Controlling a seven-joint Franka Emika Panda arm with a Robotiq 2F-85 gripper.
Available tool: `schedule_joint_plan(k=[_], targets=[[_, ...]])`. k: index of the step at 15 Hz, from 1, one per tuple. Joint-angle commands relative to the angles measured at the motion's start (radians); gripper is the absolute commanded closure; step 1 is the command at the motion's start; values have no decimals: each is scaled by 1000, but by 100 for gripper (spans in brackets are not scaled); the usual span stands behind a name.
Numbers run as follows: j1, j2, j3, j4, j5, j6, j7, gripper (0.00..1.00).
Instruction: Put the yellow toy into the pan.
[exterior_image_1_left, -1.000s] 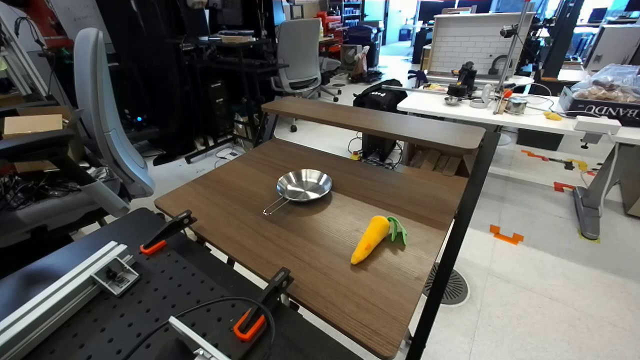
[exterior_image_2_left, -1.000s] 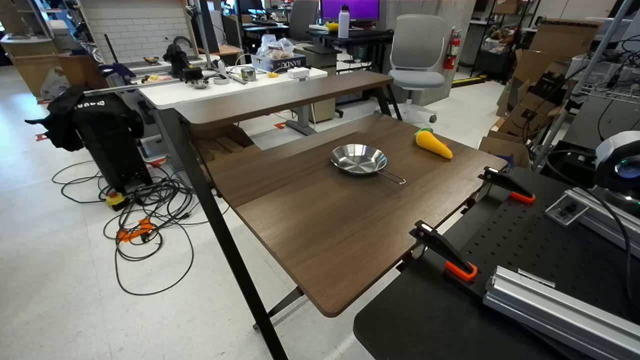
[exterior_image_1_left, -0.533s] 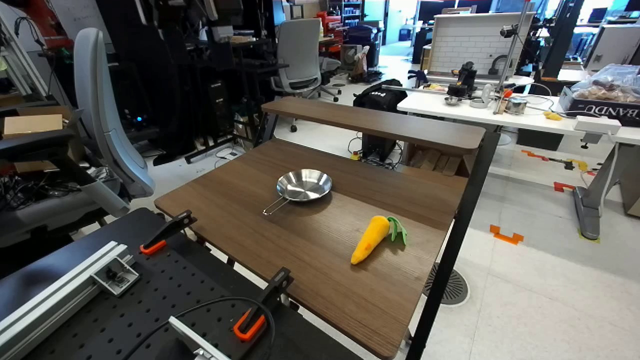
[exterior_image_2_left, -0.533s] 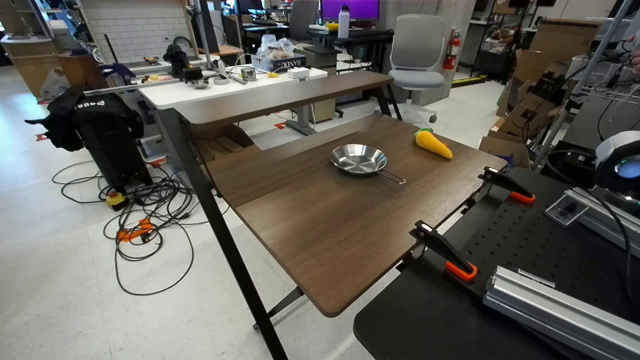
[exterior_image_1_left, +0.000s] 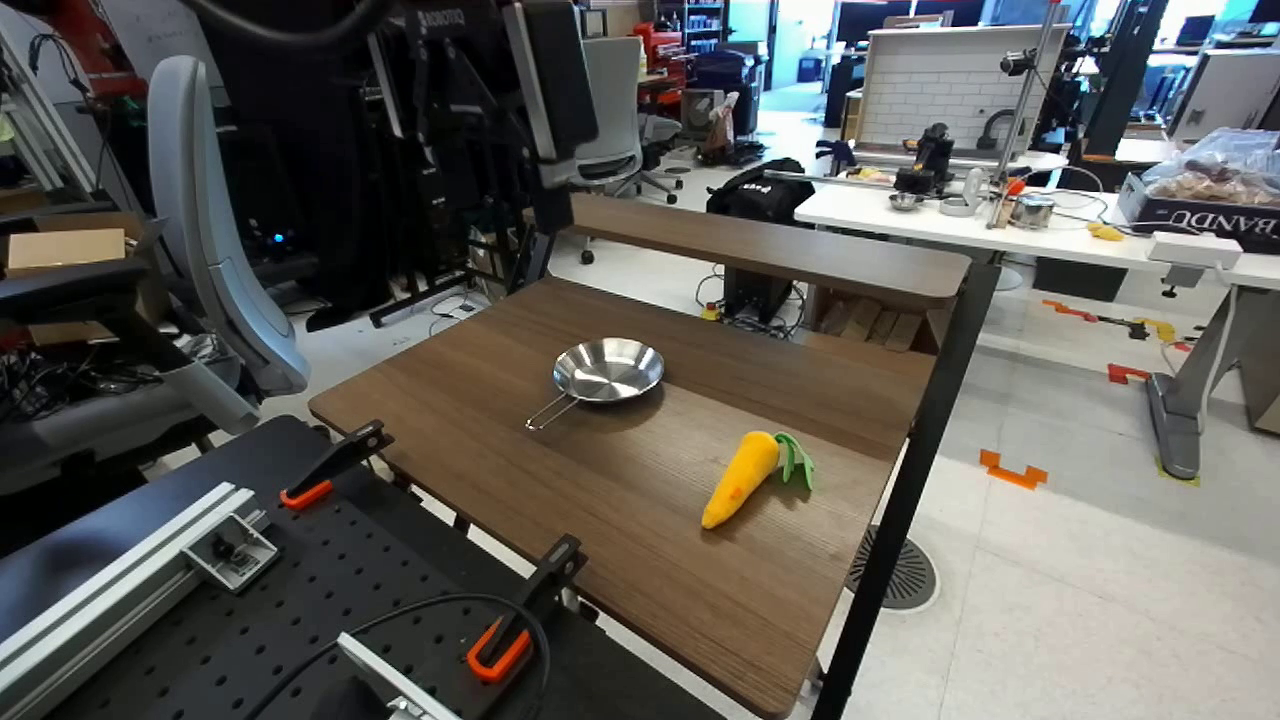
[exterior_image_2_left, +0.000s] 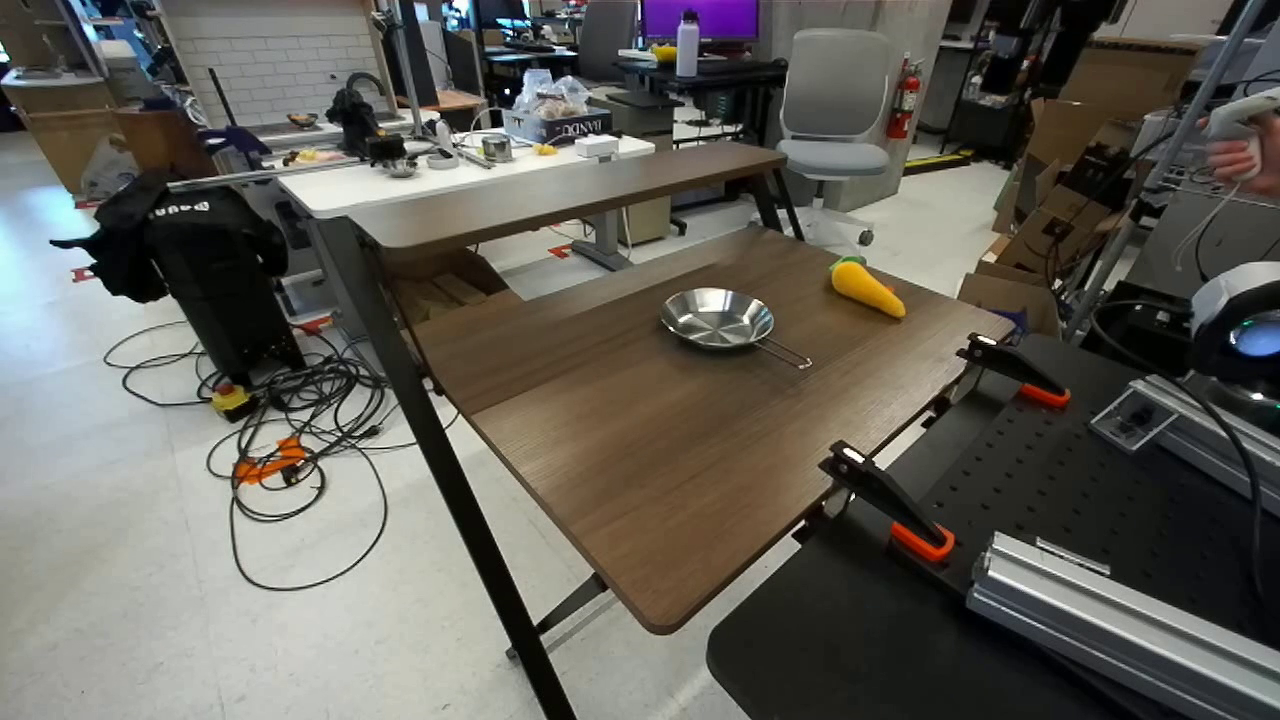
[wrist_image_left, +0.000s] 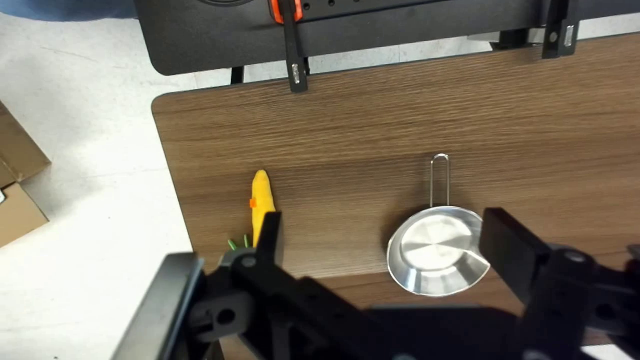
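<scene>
The yellow toy (exterior_image_1_left: 741, 480) is carrot-shaped with green leaves and lies on the brown table, apart from the pan; it also shows in an exterior view (exterior_image_2_left: 866, 288). The round silver pan (exterior_image_1_left: 608, 370) with a thin wire handle stands upright on the table and looks empty in both exterior views (exterior_image_2_left: 717, 318). My gripper (exterior_image_1_left: 545, 190) hangs high above the table's far side. In the wrist view my gripper (wrist_image_left: 382, 225) is open, with wide-apart fingers and nothing between them. Its left finger hides part of the toy (wrist_image_left: 262, 200); its right finger covers the rim of the pan (wrist_image_left: 435, 245).
A raised shelf (exterior_image_1_left: 750, 245) runs along the table's back edge. Black clamps with orange ends (exterior_image_1_left: 530, 610) hold the table to a black perforated bench (exterior_image_1_left: 330, 600). A person's hand with a white controller (exterior_image_2_left: 1235, 125) shows at the right edge of an exterior view.
The arm and gripper have come down into view at the top of both exterior views. The hand with the white controller has come into view. The toy and the pan have not moved.
</scene>
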Motion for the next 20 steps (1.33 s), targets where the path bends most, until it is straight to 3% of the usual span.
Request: schedule_joint_plan(k=[1, 10, 20], targets=[[-33, 99, -48, 14, -8, 95, -57, 0], [-79, 386, -126, 140, 19, 300, -153, 0], [-83, 675, -69, 264, 40, 509, -157, 0]])
